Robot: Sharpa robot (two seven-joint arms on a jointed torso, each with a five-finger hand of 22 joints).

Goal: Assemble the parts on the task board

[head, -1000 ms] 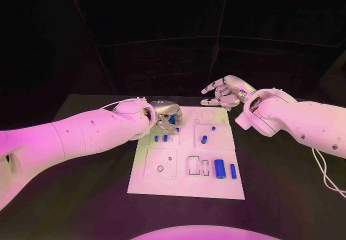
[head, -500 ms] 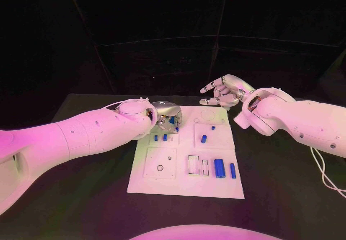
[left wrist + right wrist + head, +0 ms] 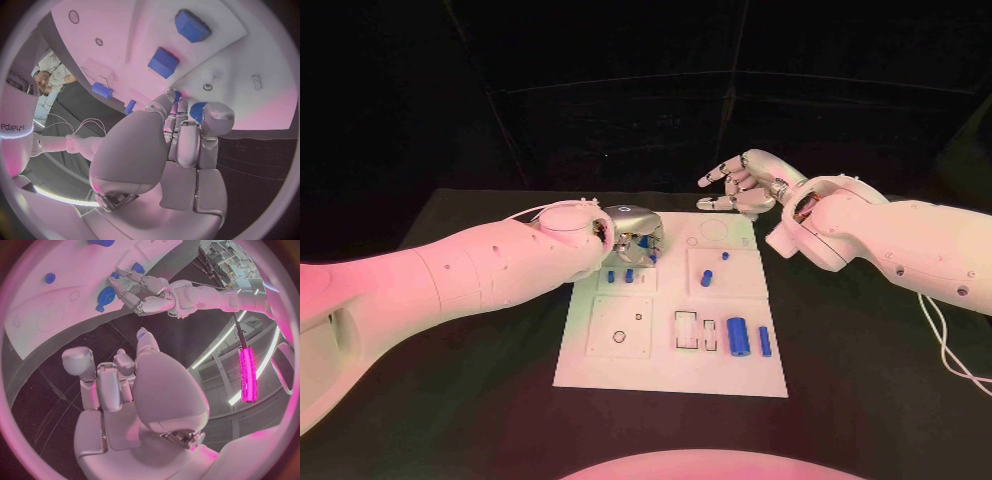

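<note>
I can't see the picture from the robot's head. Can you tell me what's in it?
The left hand reaches down over the far left part of the white task board, its fingers by small blue parts. The right hand hovers past the board's far edge, fingers spread, holding nothing.

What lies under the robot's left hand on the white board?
The left hand hangs over the board's far left corner. Small blue parts show just beside it, one right at the fingertips. The board directly beneath is covered.
</note>
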